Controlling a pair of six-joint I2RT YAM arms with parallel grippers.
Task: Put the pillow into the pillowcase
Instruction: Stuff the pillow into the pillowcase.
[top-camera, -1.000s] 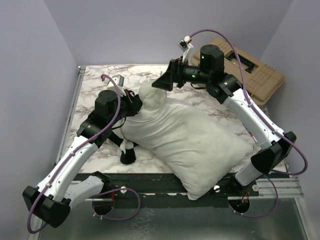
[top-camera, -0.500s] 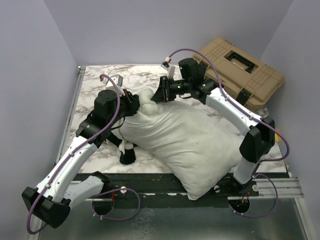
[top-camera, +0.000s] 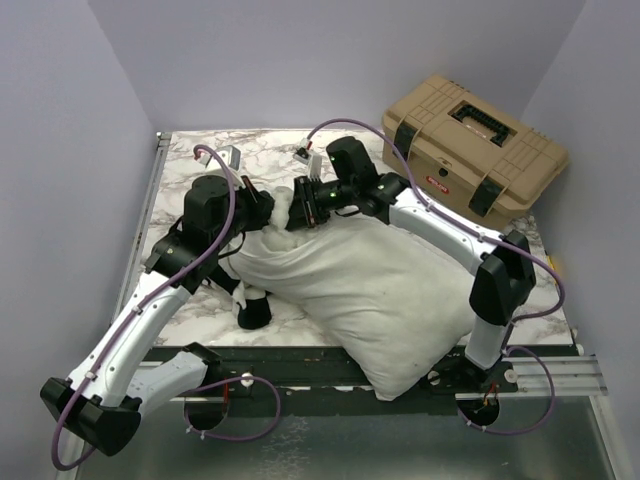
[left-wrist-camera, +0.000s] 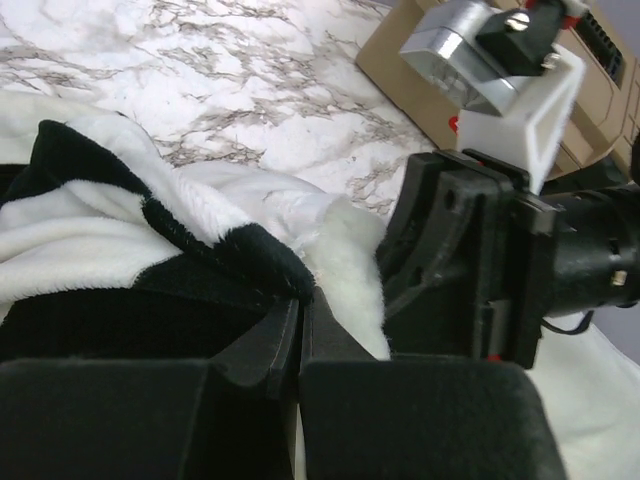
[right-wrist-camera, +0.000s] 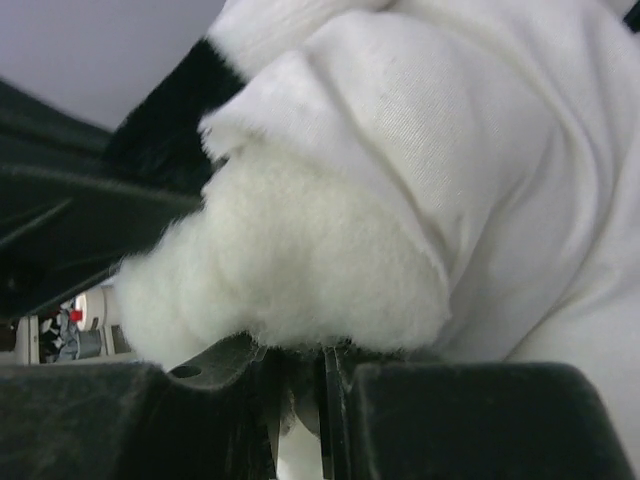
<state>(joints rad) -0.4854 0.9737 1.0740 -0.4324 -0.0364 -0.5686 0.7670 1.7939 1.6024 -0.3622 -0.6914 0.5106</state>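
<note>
The left tool (left-wrist-camera: 300, 325) is fully closed, pinching the pillowcase (left-wrist-camera: 130, 235) edge; the right tool (right-wrist-camera: 322, 372) is narrow, gripping a fuzzy white fold of the pillowcase.

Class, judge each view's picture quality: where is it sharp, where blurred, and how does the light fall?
Top external: sharp, evenly lit, soft shadow under the pillow. Left wrist: pillowcase crisp, left fingers black, featureless. Right wrist: pillow weave sharp, right fingers dark, blurred.

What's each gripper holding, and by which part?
Left gripper pinches the pillowcase by its black-and-white edge; right gripper looks closed on a fuzzy white fold of it beside the pillow.
</note>
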